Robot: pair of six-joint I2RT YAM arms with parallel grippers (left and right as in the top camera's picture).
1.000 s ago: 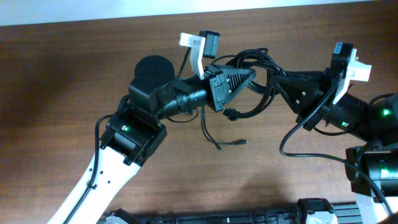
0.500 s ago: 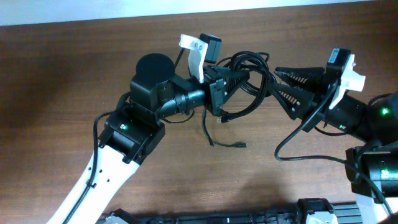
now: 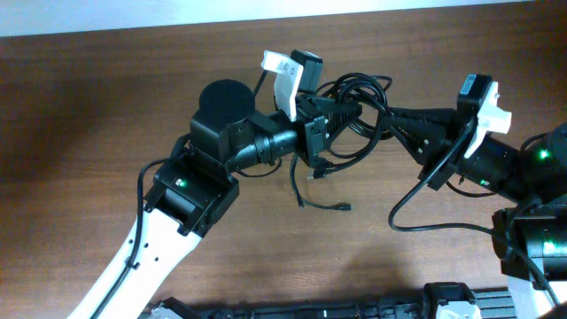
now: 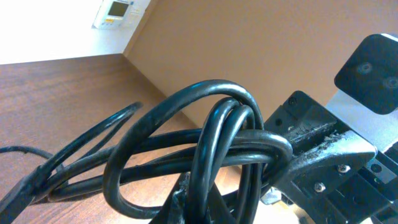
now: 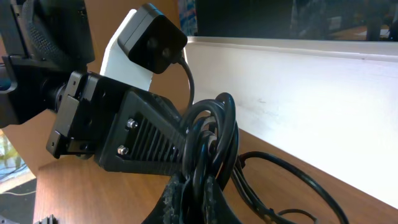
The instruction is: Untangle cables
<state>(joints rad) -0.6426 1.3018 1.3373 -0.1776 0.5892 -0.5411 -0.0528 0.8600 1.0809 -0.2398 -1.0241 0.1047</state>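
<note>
From overhead, the cables (image 3: 361, 81) hang as a knotted bunch of black loops between the two arms, near the far edge of the bench (image 3: 106, 106) and a little right of its middle. The left gripper (image 3: 347, 108) reaches into the bunch from the left with its fingers pressed together on the cords. The right gripper (image 3: 396, 117) meets it from the right, also clamped on them. One loose end (image 3: 323, 206) trails down and lies on the wood towards the middle.

In the left wrist view, the cables (image 4: 214, 134) fill the foreground as overlapping loops. The right gripper (image 4: 311, 146) pinches them at the right.

In the right wrist view, the cables (image 5: 208, 134) rise from between the right gripper's (image 5: 193, 199) closed fingers. The left gripper (image 5: 149, 146) touches them from the left.
</note>
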